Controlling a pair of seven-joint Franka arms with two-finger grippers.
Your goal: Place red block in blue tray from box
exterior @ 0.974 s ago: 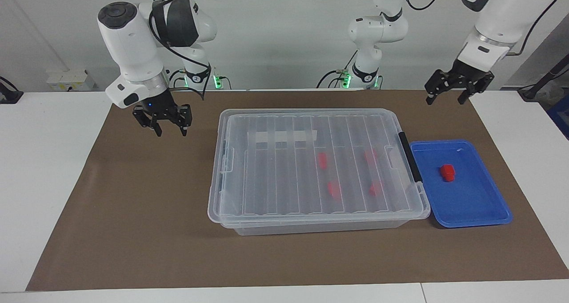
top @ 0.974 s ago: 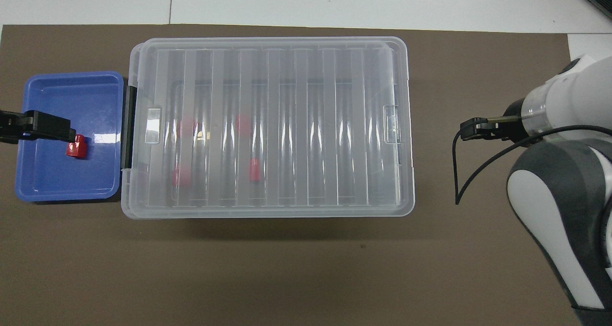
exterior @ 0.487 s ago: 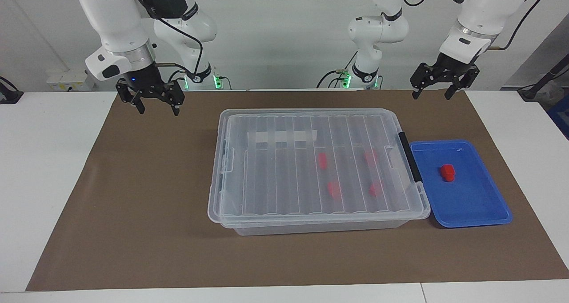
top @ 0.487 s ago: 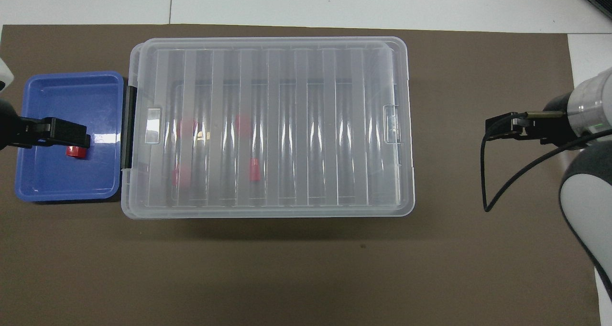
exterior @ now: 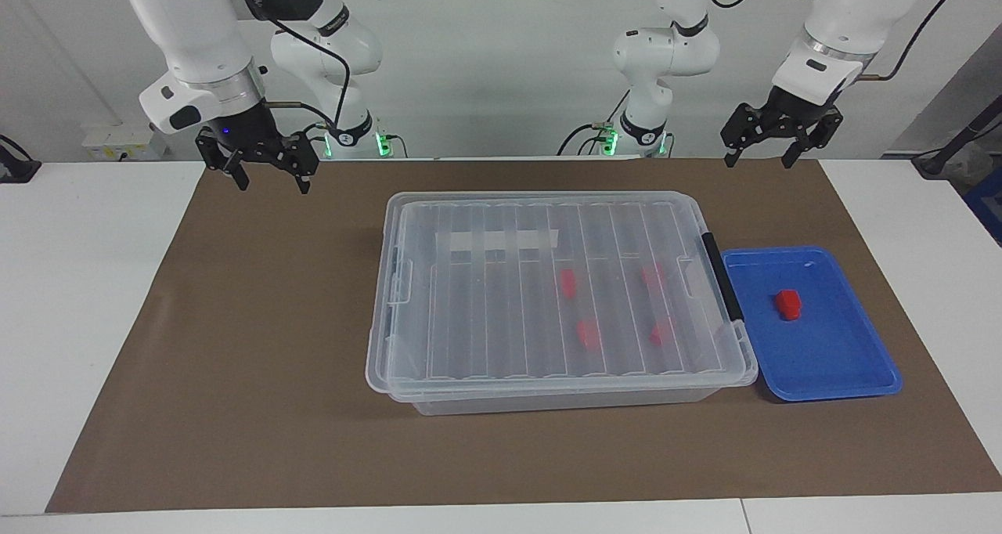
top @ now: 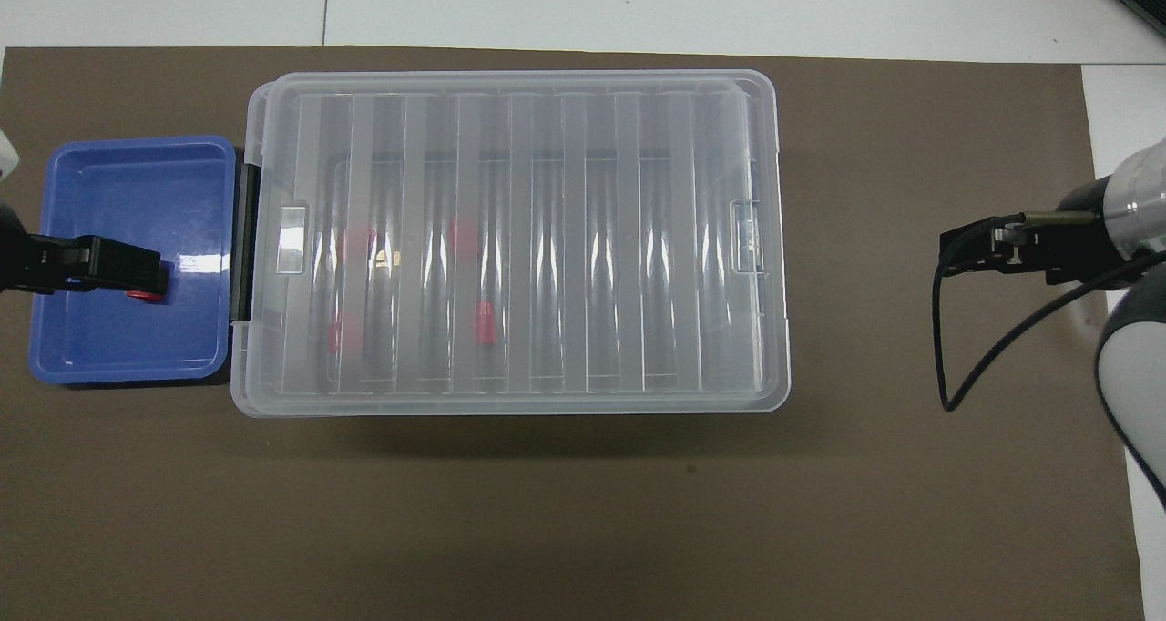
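The clear box (exterior: 548,299) lies mid-mat with its ribbed lid on; it also shows in the overhead view (top: 510,239). Several red blocks (exterior: 587,334) show through the lid. The blue tray (exterior: 822,354) lies beside the box's black-handled end, toward the left arm's end. One red block (exterior: 788,304) rests in it. My left gripper (exterior: 758,162) hangs open and empty, high over the blue tray. In the overhead view, the left gripper (top: 137,264) covers most of that block (top: 146,296). My right gripper (exterior: 272,183) hangs open and empty over the mat's other end.
A brown mat (exterior: 258,346) covers the white table. The box's black handle (exterior: 720,276) sits against the tray's rim. A cable (top: 943,348) loops from the right wrist.
Both grippers have risen and drawn back toward the robots' bases. The box, the tray and the blocks have not moved.
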